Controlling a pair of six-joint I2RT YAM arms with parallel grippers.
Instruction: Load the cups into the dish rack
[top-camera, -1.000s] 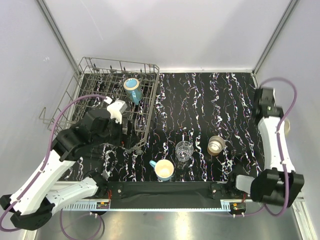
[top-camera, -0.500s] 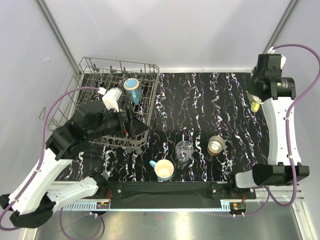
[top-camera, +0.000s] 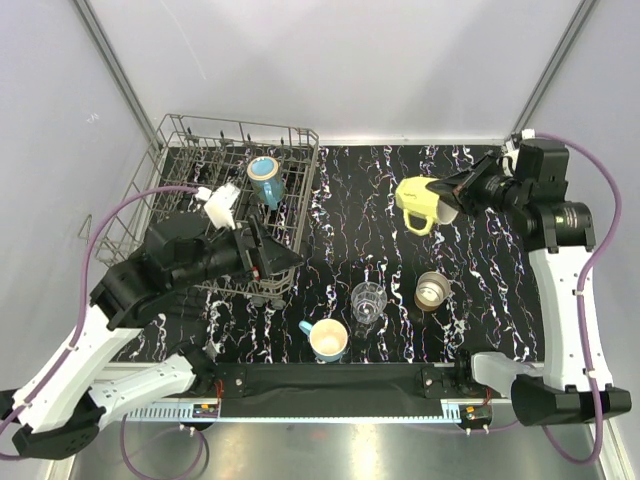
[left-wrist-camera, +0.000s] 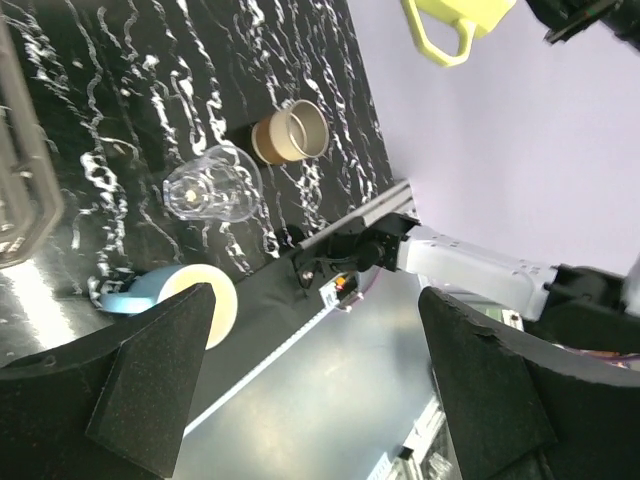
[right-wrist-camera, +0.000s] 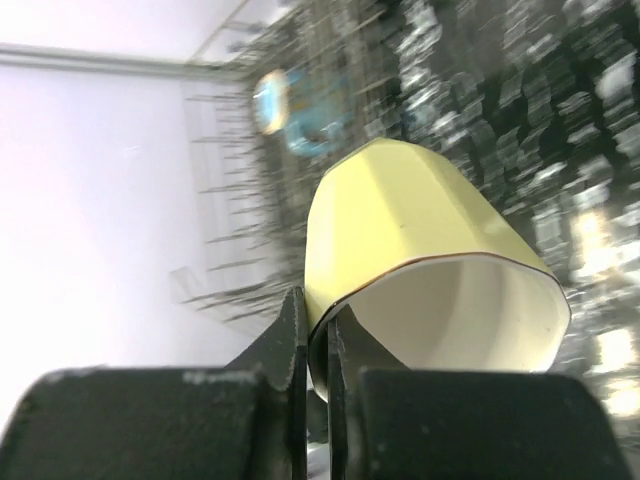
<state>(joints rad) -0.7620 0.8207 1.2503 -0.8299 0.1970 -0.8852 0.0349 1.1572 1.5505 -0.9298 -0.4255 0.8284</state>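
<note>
Yellow mug, clamped by its rim in the right gripper, with one finger inside the wall and one outside. Within the last second this hand has swung in from the right edge of the table. The mug now hangs in the air just ahead of it, on the side toward the dish rack but well short of it. The teal mug alone sits in the rack. The light-blue mug, glass tumbler and metal cup stand unmoved on the table, below the carrying hand. By this reading a second cup is on its way and three remain.

The left gripper, fingers spread with nothing between them, hovers beside the rack's near corner. The right wrist view is motion-smeared: the rack is only streaks and the mug's handle is hidden. The left wrist view crops the mug at its top edge, and one finger covers part of the light-blue mug.
</note>
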